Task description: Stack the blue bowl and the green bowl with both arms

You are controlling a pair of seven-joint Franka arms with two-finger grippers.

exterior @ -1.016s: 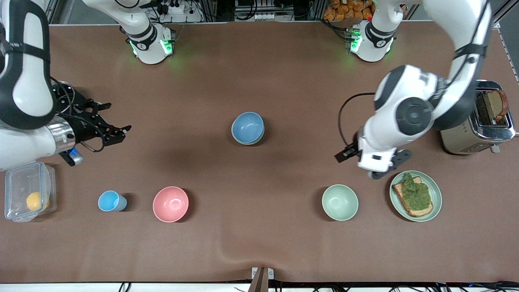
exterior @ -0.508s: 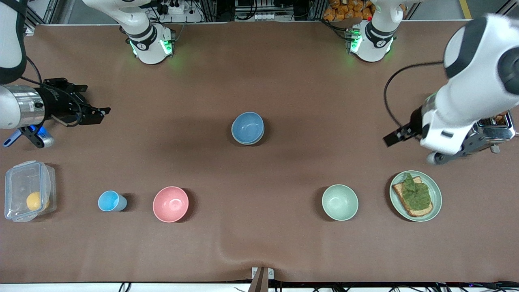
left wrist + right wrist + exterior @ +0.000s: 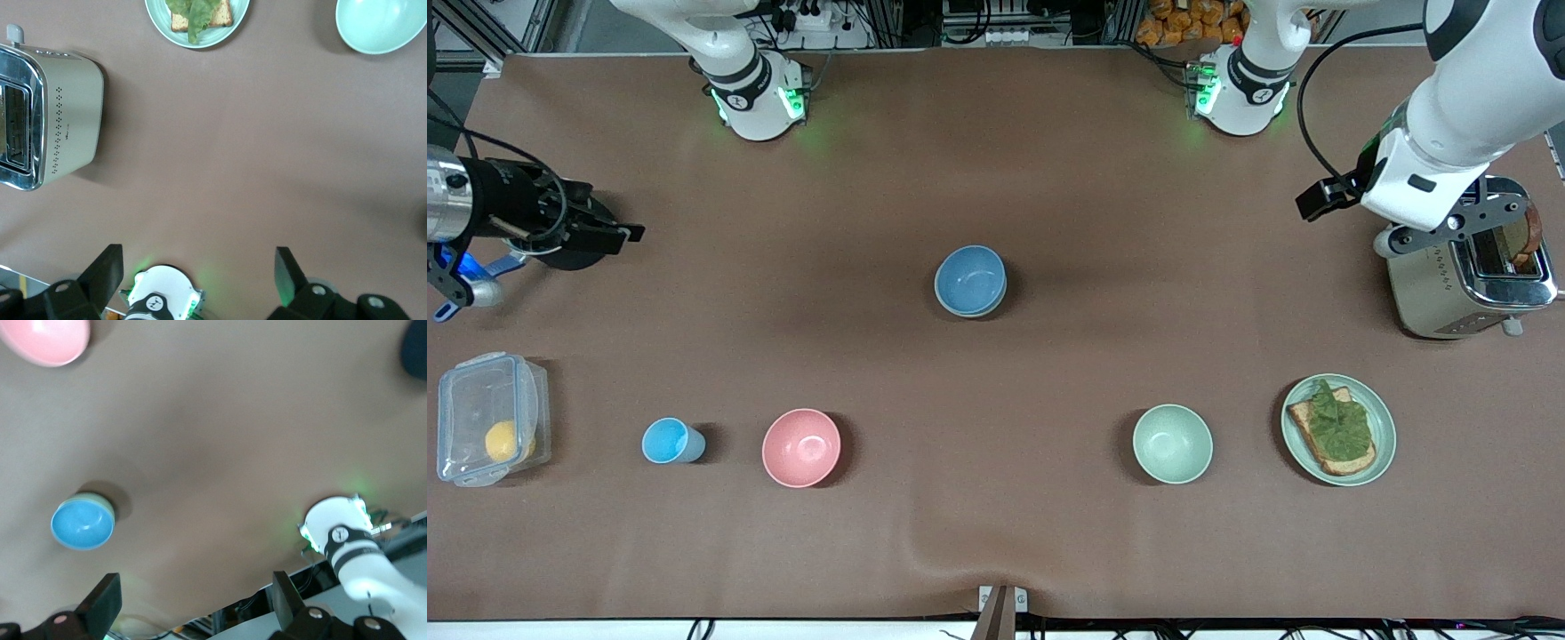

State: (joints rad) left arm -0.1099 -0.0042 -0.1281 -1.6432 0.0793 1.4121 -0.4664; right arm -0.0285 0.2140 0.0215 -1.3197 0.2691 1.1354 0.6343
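Note:
The blue bowl [image 3: 970, 279] sits in the middle of the table, nested in the green bowl, of which only a thin sage rim [image 3: 999, 302] shows. The right wrist view shows the blue bowl [image 3: 82, 523] with the green rim [image 3: 90, 496] round it. My left gripper [image 3: 1445, 227] is open and empty high over the table beside the toaster at the left arm's end; its open jaws show in the left wrist view [image 3: 197, 267]. My right gripper [image 3: 618, 233] is open and empty at the right arm's end; its open jaws show in the right wrist view [image 3: 193, 593].
Nearer the front camera stand a light-blue cup [image 3: 669, 441], a pink bowl [image 3: 801, 447], a pale mint bowl [image 3: 1172, 443] and a green plate [image 3: 1383, 444] with toast. A toaster [image 3: 1467, 284] and a clear lidded box [image 3: 485, 418] stand at the table's two ends.
Both arms have drawn back from the table's middle. The left gripper went from beside the toast plate to high over the table beside the toaster. The right gripper moved toward the table's edge. The bowls have not moved.

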